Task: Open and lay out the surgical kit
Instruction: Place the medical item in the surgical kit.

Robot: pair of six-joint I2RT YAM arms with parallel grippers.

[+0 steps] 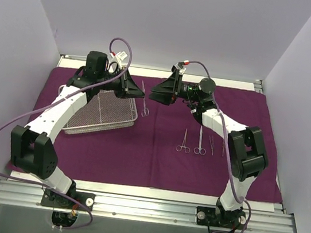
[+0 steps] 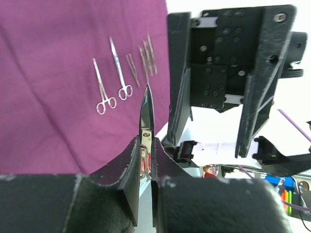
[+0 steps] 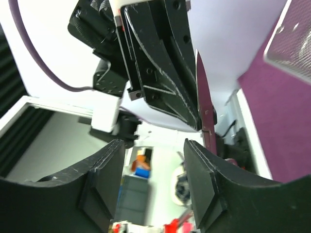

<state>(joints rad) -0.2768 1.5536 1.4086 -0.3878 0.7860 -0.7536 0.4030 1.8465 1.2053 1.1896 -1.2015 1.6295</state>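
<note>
The purple cloth wrap (image 1: 155,163) lies spread flat over the table. The empty wire-mesh tray (image 1: 103,125) sits on its left part. My left gripper (image 1: 138,89) is shut on slim metal scissors (image 1: 144,100), held above the cloth with the blade (image 2: 146,109) sticking out past the fingertips. My right gripper (image 1: 154,90) faces it from the right, open with nothing between its fingers. In the right wrist view the scissors blade (image 3: 206,109) stands just outside one finger (image 3: 199,165). Two ringed forceps (image 1: 183,142) (image 1: 200,141) and tweezers (image 1: 210,144) lie in a row on the cloth at the right.
White walls enclose the table on three sides. A metal rail (image 1: 142,207) carries both arm bases at the near edge. A purple cable (image 1: 3,130) loops off the left arm. The laid-out instruments also show in the left wrist view as forceps (image 2: 103,90) and tweezers (image 2: 148,58).
</note>
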